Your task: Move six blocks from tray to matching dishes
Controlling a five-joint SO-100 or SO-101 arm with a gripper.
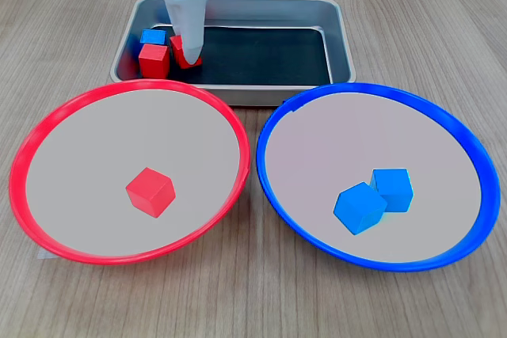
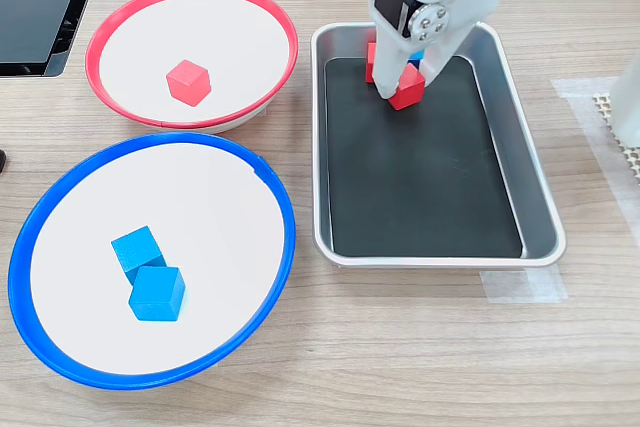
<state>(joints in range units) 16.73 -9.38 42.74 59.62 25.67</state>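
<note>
In the first exterior view, the white gripper (image 1: 188, 47) is reaching down into the silver tray (image 1: 337, 33) at the far side of the wooden table (image 1: 444, 21), its pale finger lying against a tilted red block (image 1: 190, 53) at the tray's left end. A second red block (image 1: 154, 60) is sitting just beside it, with a blue block (image 1: 153, 37) behind that one. Nearer the camera, the red-rimmed dish (image 1: 47, 140) is holding a single red block (image 1: 150, 191), and the blue-rimmed dish (image 1: 459, 136) is holding two blue blocks, one (image 1: 360, 207) touching the other (image 1: 393, 189).

In the second exterior view, the gripper (image 2: 400, 82) is standing over the tray's (image 2: 540, 237) far end, its jaws appearing to pinch the tilted red block (image 2: 407, 88); another red block (image 2: 371, 62) is showing at its left, and a sliver of blue behind it. The red-rimmed dish (image 2: 110, 27) is lying at the second exterior view's upper left with its red block (image 2: 188, 82), the blue-rimmed dish (image 2: 30, 247) below it with its two touching blue blocks (image 2: 137, 250) (image 2: 157, 293).
</note>
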